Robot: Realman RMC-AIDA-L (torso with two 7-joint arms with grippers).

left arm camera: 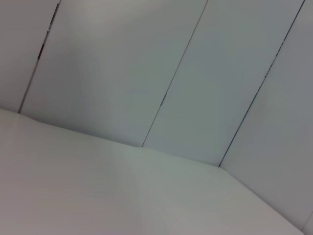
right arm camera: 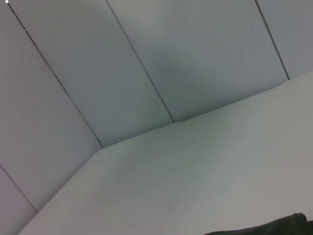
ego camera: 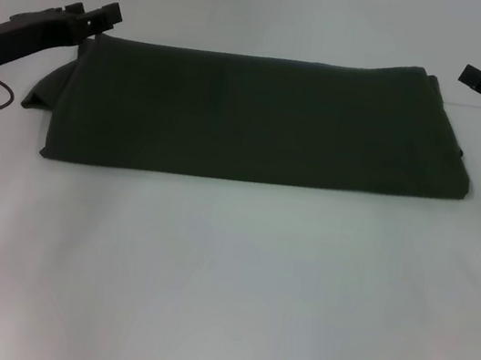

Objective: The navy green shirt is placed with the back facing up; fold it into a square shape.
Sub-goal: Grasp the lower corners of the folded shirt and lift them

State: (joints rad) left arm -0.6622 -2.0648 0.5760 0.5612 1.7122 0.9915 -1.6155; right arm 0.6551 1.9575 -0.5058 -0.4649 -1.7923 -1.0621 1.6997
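Navy green shirt (ego camera: 259, 123) folded into a wide band on the white bench (ego camera: 221, 297), lying between the tools, left tool (ego camera: 111, 15) at its far-left corner (grip state unclear), right tool (ego camera: 468, 76) just beyond its far-right corner, grip likewise unclear.

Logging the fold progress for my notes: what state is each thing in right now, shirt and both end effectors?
Shirt: folded into a wide band, flat on the white table, not yet square; a flap sticks out at its left end.
Left end effector: at the shirt's far left corner, holding nothing that shows.
Right end effector: beside the shirt's far right corner, clear of the cloth.
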